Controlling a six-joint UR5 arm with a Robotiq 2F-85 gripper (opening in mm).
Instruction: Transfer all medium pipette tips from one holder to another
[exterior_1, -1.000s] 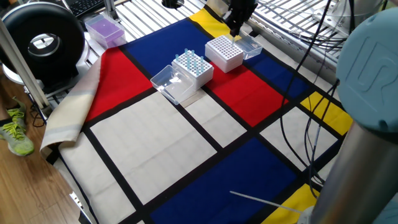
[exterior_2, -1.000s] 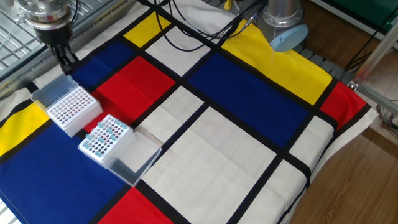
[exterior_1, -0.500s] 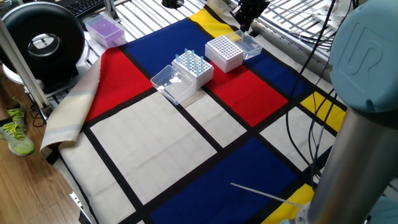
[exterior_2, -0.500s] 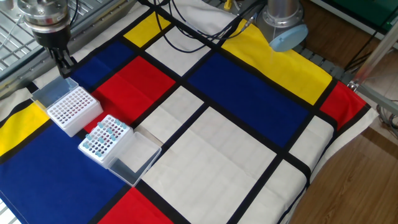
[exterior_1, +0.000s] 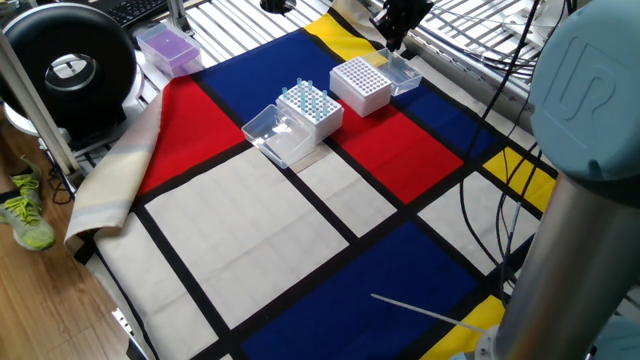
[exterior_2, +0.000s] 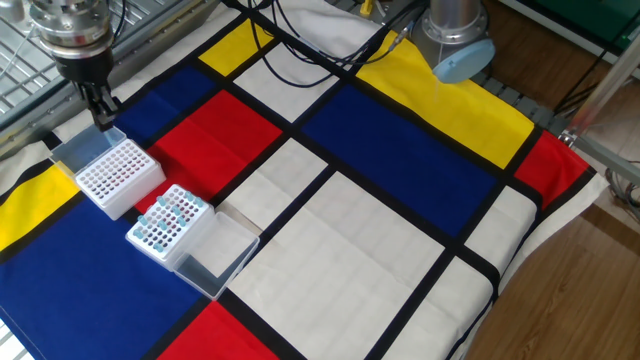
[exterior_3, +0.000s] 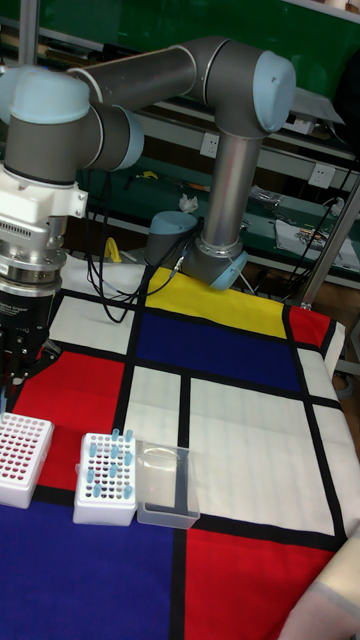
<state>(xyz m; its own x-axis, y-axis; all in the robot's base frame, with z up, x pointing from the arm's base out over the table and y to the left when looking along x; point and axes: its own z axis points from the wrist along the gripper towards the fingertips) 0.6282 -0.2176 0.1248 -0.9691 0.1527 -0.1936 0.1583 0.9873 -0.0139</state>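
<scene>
Several medium pipette tips (exterior_1: 308, 97) stand in a white holder (exterior_2: 168, 222) with its clear lid (exterior_2: 216, 257) open beside it. Next to that is a second white perforated holder (exterior_2: 117, 176), whose holes show no tips. My gripper (exterior_2: 104, 108) hangs over this second holder's far corner, above its clear lid (exterior_1: 404, 74). Its dark fingers sit close together in the tall fixed view, where the gripper (exterior_3: 5, 392) has a thin pale tip (exterior_3: 3, 405) hanging below it at the picture's left edge.
A purple box (exterior_1: 168, 47) and a black round device (exterior_1: 65, 63) sit off the cloth's far left corner. Metal racking (exterior_2: 30, 50) runs behind the gripper. Black cables (exterior_2: 320, 50) lie across the cloth near the arm's base (exterior_2: 455, 40).
The gripper shifted sideways along the back of the perforated holder. Both holders and their lids stayed still.
</scene>
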